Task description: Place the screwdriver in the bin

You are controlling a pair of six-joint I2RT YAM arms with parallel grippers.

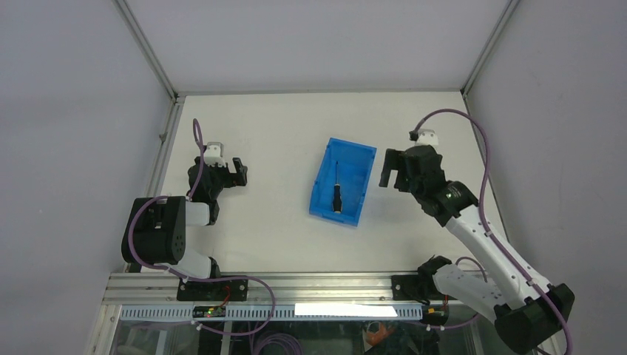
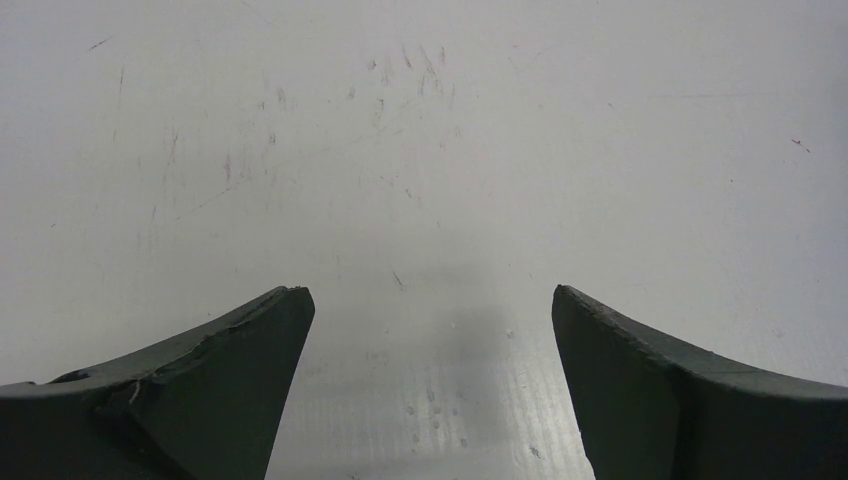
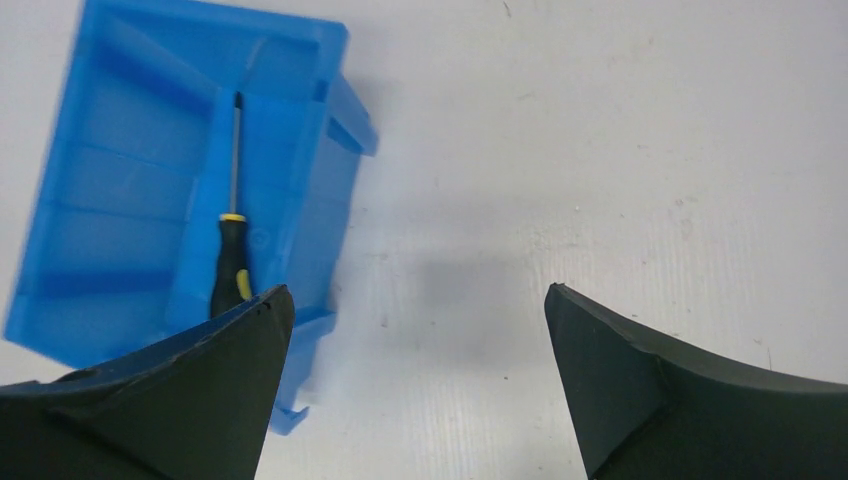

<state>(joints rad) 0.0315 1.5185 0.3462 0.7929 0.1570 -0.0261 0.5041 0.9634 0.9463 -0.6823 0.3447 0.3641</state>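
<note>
The blue bin [image 1: 358, 177] stands in the middle of the white table, and the screwdriver [image 1: 336, 189] lies flat inside it, its black handle toward the near end. In the right wrist view the bin [image 3: 120, 180] fills the upper left, with the screwdriver [image 3: 231, 240] lying along its floor. My right gripper [image 1: 393, 168] hangs open just to the right of the bin, holding nothing; its jaws [image 3: 418, 300] stand wide over bare table. My left gripper [image 1: 238, 171] is open too, far to the left of the bin, with only scuffed table between its fingers [image 2: 430, 300].
Grey walls with metal frame posts close in the table [image 1: 281, 244] at the back and sides. A metal rail [image 1: 296, 285] with the arm bases runs along the near edge. A purple cable [image 1: 484, 155] loops beside the right arm.
</note>
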